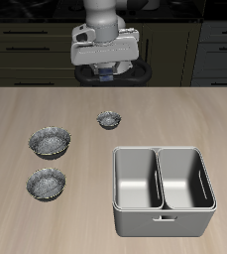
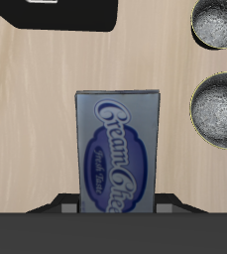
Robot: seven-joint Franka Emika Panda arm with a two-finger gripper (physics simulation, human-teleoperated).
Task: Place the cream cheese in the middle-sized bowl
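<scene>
My gripper [image 1: 106,69] is at the back of the table, raised above it. It is shut on the cream cheese [image 1: 107,74], a pale grey-blue packet with a dark blue label that fills the middle of the wrist view [image 2: 116,149], with the gripper [image 2: 116,205] closed on its end. The middle-sized bowl [image 1: 47,183], speckled grey with a shiny rim, stands near the table's front edge, far from the gripper. It shows cut off at the edge of the wrist view [image 2: 221,20].
The slightly wider speckled bowl [image 1: 50,141] stands just behind the middle-sized one and shows in the wrist view [image 2: 219,109]. The tiny speckled bowl [image 1: 109,120] sits mid-table in front of the gripper. A grey two-compartment metal bin [image 1: 163,189] stands by the front edge.
</scene>
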